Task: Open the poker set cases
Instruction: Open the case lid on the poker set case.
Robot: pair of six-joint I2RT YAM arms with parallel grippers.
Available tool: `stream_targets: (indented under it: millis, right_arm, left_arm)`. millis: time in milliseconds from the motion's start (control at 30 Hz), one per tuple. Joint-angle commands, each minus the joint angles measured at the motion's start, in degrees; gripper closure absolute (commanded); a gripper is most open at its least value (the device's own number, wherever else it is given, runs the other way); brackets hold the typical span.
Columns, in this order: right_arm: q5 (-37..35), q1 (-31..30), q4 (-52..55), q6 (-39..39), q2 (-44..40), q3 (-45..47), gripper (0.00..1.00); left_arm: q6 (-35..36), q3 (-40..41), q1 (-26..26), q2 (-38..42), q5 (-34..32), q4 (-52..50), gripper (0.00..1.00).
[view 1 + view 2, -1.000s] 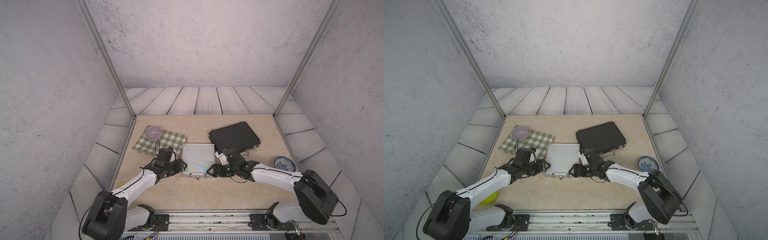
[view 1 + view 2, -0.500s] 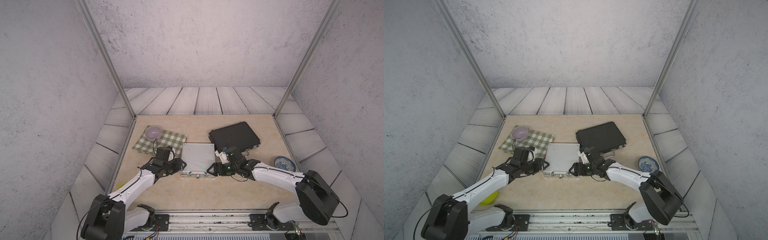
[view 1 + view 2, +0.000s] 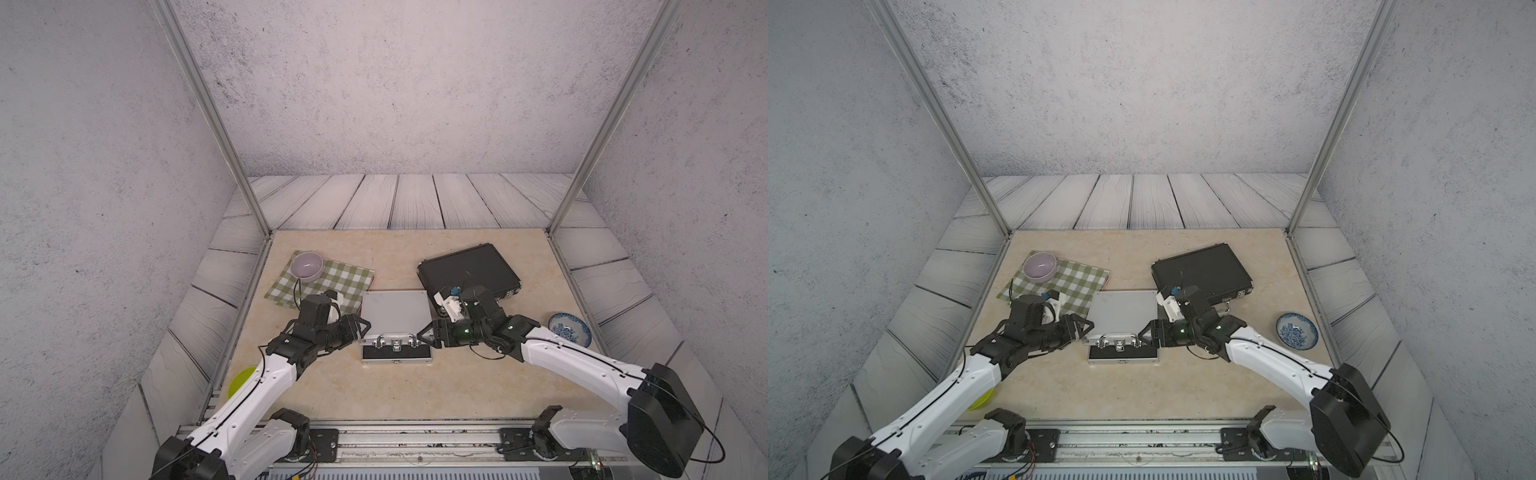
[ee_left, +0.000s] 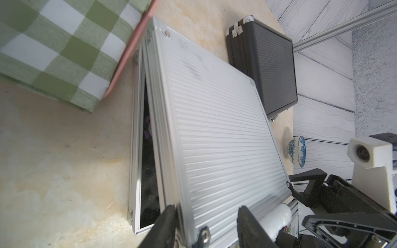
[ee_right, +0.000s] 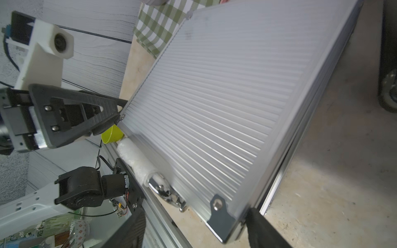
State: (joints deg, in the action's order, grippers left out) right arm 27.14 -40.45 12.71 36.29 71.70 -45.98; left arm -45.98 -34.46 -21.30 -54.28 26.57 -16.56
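The silver ribbed case (image 3: 397, 309) lies at the table's middle, its lid raised at the front over a strip of black foam (image 3: 397, 353). In the left wrist view the gap under the silver lid (image 4: 214, 128) shows along its side. My left gripper (image 3: 365, 326) (image 4: 206, 223) is shut on the lid's front left corner, one finger under its edge and one on the ribbed top. My right gripper (image 3: 422, 334) (image 5: 193, 229) stands open at the front right corner, one fingertip (image 5: 262, 227) against the lid's lower edge. The black case (image 3: 467, 270) lies closed behind the right arm.
A green checked cloth (image 3: 328, 278) with a lilac bowl (image 3: 306, 266) lies at the back left, touching the silver case's rear corner. A blue-patterned bowl (image 3: 569, 329) sits at the right edge. A yellow-green cup (image 3: 241, 380) stands by the left arm. Metal posts mark the back corners.
The silver case's lid has lifted at the front, and black foam now shows under it. Both grippers rose with its front corners; the left jaws narrowed a little.
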Motion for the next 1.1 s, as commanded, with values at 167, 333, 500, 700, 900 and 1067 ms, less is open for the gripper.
stream_targets:
  millis: [167,333,500,700,900,1067]
  right_arm:
    - [7.23,-0.95,-0.73,-2.42,-3.1,-6.77,0.25]
    - [7.98,-0.95,-1.52,-1.64,-3.23,-8.02,0.26]
    - [8.28,-0.73,-1.66,-1.49,-3.58,-9.19,0.27]
    - [10.07,0.36,-2.38,0.4,-2.52,-11.73,0.27]
    - [11.96,1.89,-1.37,1.0,-0.22,-14.86,0.27]
    - [13.18,3.45,-1.61,2.3,1.95,-16.94,0.27]
  left_arm:
    - [-2.01,-6.36,-0.76,4.45,6.28,-1.49,0.51]
    - [-2.64,-8.9,-0.76,3.81,7.34,-1.79,0.51]
    - [-3.85,-10.31,-0.76,3.05,8.33,-1.29,0.51]
    - [-4.87,-12.39,-0.67,1.8,9.77,-0.49,0.5]
    - [-5.08,-15.18,-0.41,-1.09,11.35,-0.24,0.49]
    - [-5.48,-16.83,0.84,-3.62,13.09,0.37,0.49]
